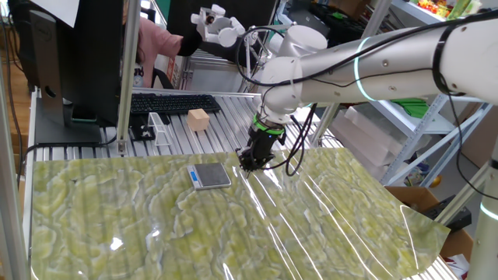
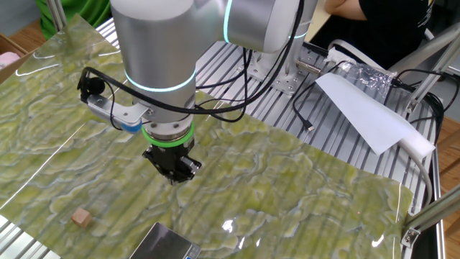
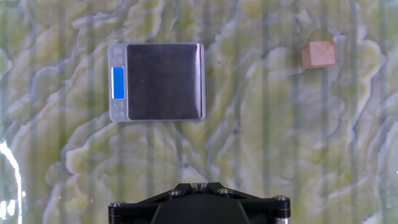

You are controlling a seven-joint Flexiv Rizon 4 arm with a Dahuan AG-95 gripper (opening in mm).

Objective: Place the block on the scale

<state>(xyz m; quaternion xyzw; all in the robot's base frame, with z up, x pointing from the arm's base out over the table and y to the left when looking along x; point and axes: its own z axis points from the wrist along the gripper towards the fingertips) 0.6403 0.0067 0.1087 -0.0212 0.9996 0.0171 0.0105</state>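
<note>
Hand view is giving me the clearest read: I'm looking straight down along the fingers at the scale (image 3: 157,81), which is lying flat on the green marbled mat (image 3: 261,149) in the upper left, its blue strip on the left edge. The block (image 3: 318,54) is sitting on the mat at upper right, well apart from the scale and not touching it. Only the dark base of the gripper is showing at the bottom edge of this view, so the block is lying ahead of the jaws and off to the right, with nothing between them.

One fixed view is showing me the gripper (image 1: 254,161) hanging low over the mat just beside the scale (image 1: 210,176); the block is hiding behind the arm there. A larger pale wooden block (image 1: 198,120) is resting on the slatted table (image 1: 226,124) behind the mat, near a keyboard (image 1: 173,103).

From the other fixed view I'm seeing the gripper (image 2: 172,170) pointing down above the mat, the block (image 2: 82,218) lying to its lower left, apart from it, and a corner of the scale (image 2: 169,244) at the bottom edge.

I cannot tell whether the jaws are spread or pressed together; they are gripping nothing that I can see
</note>
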